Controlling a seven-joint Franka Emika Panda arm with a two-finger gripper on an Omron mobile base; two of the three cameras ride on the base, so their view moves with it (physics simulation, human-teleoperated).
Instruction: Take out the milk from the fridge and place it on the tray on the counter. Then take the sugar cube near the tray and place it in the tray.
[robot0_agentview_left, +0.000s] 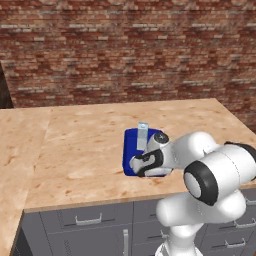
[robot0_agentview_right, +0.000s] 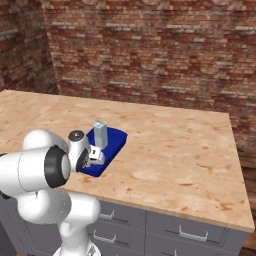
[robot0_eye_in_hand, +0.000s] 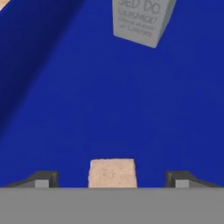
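Note:
The dark blue tray (robot0_agentview_left: 131, 150) (robot0_agentview_right: 114, 137) lies on the counter (robot0_agentview_left: 85, 145) near its front edge. The milk (robot0_agentview_left: 143, 135) (robot0_agentview_right: 100, 134) stands upright in the tray's far part. My gripper (robot0_eye_in_hand: 113, 179) hangs low over the near part of the tray (robot0_eye_in_hand: 87, 96), open, its fingertips (robot0_eye_in_hand: 41, 179) wide apart. Between them the small tan sugar cube (robot0_eye_in_hand: 113, 173) rests on the tray floor, clear of both tips. The milk (robot0_eye_in_hand: 140, 22) is beyond it. From the base views the hand (robot0_agentview_left: 149, 161) (robot0_agentview_right: 95, 156) covers the tray's near end. The fridge is out of view.
A red brick wall runs behind the counter (robot0_agentview_right: 175, 155). Grey drawers with metal handles (robot0_agentview_left: 89, 220) sit under the front edge. Bare worktop stretches left and right of the tray, and the counter turns a corner at the left (robot0_agentview_left: 15, 165).

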